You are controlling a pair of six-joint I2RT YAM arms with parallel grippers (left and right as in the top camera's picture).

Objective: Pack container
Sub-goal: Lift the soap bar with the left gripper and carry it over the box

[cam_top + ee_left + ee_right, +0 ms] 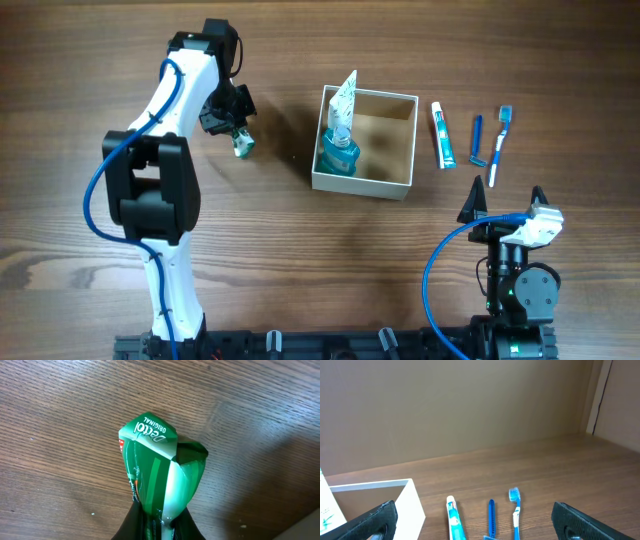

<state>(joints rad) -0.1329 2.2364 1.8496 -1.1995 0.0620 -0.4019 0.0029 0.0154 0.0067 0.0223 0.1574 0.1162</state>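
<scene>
Box (pixel 362 185) at centre of table (pixel 300 265), holding blue bottle (pixel 338 158) and white pouch (pixel 345 103). Left gripper (pixel 238 134) clenched on green soap packet (pixel 155 465), left of it. Right gripper (pixel 505 205) released, jaws wide, near toothbrush (pixel 500 140)

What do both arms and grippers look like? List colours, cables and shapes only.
Left arm: white links, black joint housings, a blue cable looping alongside; left gripper black. Right arm: mostly black, white wrist piece, blue cable, small green lights; right gripper has black pointed fingers.
</scene>
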